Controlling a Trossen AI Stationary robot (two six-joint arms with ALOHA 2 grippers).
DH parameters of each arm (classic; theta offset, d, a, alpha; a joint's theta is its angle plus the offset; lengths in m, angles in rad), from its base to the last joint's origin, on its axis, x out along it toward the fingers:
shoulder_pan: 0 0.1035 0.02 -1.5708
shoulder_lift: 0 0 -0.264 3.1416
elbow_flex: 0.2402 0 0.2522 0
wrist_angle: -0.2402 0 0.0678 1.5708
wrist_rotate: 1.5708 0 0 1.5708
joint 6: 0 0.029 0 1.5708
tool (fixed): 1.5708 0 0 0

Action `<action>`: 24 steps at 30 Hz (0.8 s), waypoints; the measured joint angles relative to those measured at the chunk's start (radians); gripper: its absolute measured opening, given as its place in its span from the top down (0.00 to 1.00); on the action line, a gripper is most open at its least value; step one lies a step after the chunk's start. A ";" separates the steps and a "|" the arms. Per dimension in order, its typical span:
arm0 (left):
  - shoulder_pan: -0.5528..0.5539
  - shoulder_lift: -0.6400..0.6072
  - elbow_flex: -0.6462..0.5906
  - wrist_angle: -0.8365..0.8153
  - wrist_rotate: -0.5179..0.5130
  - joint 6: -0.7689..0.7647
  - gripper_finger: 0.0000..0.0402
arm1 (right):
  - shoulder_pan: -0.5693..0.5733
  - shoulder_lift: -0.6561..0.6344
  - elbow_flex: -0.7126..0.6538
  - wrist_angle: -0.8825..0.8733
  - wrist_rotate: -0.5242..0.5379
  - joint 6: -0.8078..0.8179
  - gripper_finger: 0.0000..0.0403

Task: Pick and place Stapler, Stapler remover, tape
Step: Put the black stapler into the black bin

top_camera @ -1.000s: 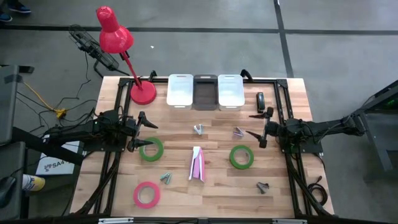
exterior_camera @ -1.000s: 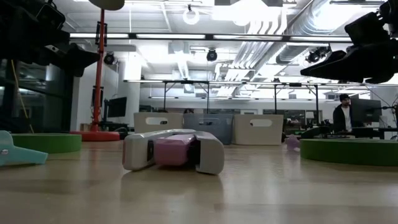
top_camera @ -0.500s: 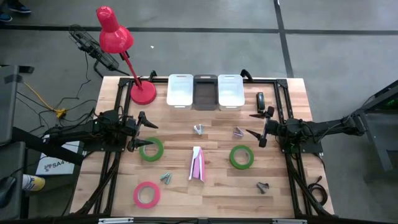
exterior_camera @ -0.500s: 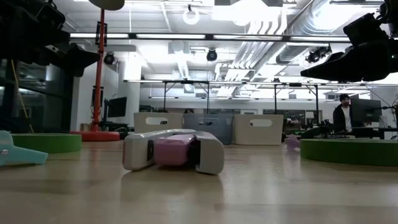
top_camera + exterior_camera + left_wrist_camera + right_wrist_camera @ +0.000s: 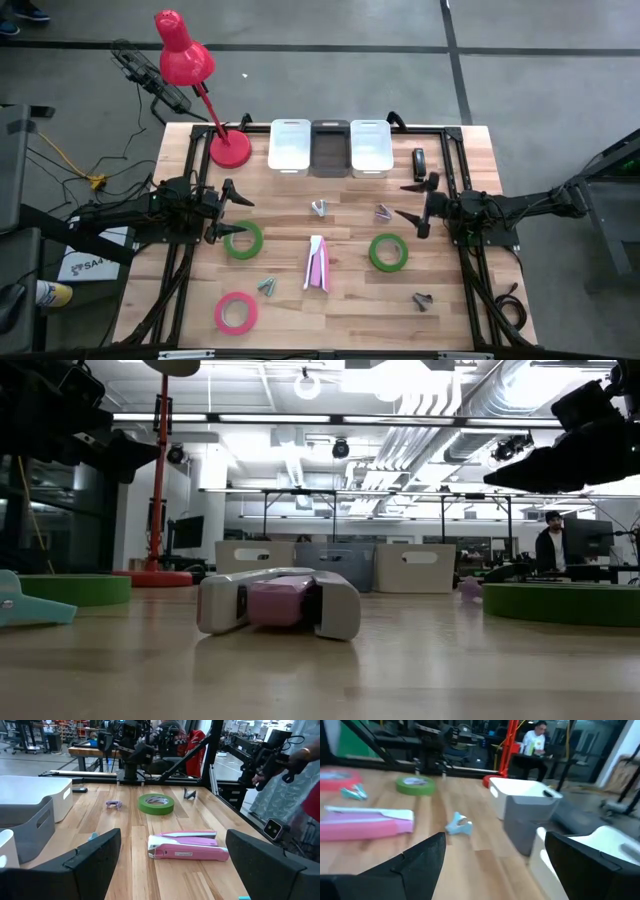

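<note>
A pink-and-white stapler [image 5: 317, 263] lies flat at the table's middle. Two green tape rolls [image 5: 243, 241] [image 5: 388, 251] lie flat on either side of it, and a pink tape roll [image 5: 235, 312] lies near the front left. Small staple removers rest on the wood: a pale one [image 5: 319, 208], a purple one [image 5: 383, 211], a bluish one [image 5: 266, 286] and a dark one [image 5: 421, 300]. My left gripper [image 5: 228, 210] stands open above the table's left side, high over the left green roll. My right gripper [image 5: 412, 200] stands open above the right side. Both point level toward the middle.
Three bins stand in a row at the far edge: white [image 5: 289, 145], grey [image 5: 330, 147], white [image 5: 370, 146]. A red desk lamp's base [image 5: 229, 148] sits at the far left. A small black object [image 5: 419, 160] lies far right. A person shows in the room behind [image 5: 550, 545].
My right gripper has rolled a little about its own pointing line while staying in place and open. Nothing on the table has moved.
</note>
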 joint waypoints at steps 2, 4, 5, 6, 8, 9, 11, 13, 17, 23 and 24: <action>0.000 0.000 0.000 0.000 0.000 0.000 0.11 | 0.000 0.000 0.000 0.000 -0.037 0.059 0.17; 0.000 0.000 0.000 0.000 0.000 0.000 0.11 | 0.000 0.000 0.000 0.001 -0.075 0.148 0.18; 0.000 0.000 0.000 0.000 0.000 0.000 0.11 | 0.000 0.000 0.000 0.001 -0.082 0.180 0.18; 0.000 0.000 0.000 0.000 0.000 0.000 0.11 | 0.000 0.000 0.000 0.001 -0.080 0.215 0.18; 0.000 0.000 0.000 0.000 0.000 0.000 0.11 | 0.000 0.000 0.000 0.001 -0.052 0.307 0.17; 0.000 0.000 0.000 0.000 0.000 0.000 0.11 | -0.001 0.000 0.000 0.001 -0.033 0.351 0.17; 0.000 0.000 0.000 0.000 0.000 0.000 0.11 | 0.000 0.000 0.000 0.002 -0.016 0.423 0.18; 0.000 0.000 0.000 0.000 0.001 0.000 0.11 | 0.000 0.000 0.002 0.000 -0.015 0.462 0.17; 0.000 0.000 0.000 0.000 0.001 0.000 0.11 | -0.001 0.000 0.026 0.001 -0.024 0.469 0.18; 0.000 0.000 0.000 0.000 0.001 0.000 0.11 | -0.005 0.000 0.103 -0.069 0.057 0.448 0.18; 0.000 0.000 0.000 0.000 0.001 0.000 0.11 | -0.011 0.000 0.121 -0.097 0.060 0.440 0.18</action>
